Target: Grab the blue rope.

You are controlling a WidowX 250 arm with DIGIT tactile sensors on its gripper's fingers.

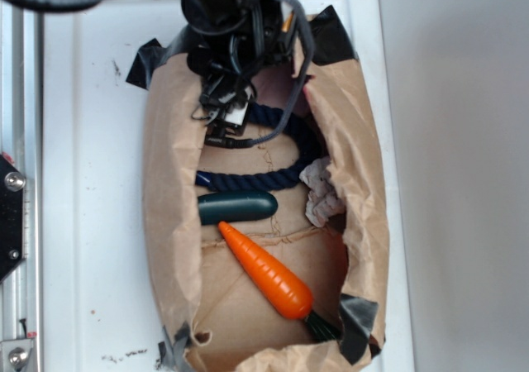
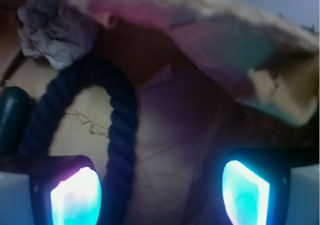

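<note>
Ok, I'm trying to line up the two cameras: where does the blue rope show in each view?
Exterior: the blue rope lies in the upper half of the paper-lined bin, curving from under the gripper round to the right and back left above the green capsule.
Wrist: it arches across the left half, one strand running down beside the left finger.
Shared landmark: the crumpled grey cloth by the bend.

blue rope (image 1: 263, 178): twisted matt fibre, coarse | bag (image 1: 169, 207): creased brown paper, matt, black tape at corners | capsule (image 1: 238, 207): smooth dark green, slight sheen | carrot (image 1: 266, 271): smooth orange, plastic-looking | rag (image 1: 321, 192): crumpled pale cloth
</note>
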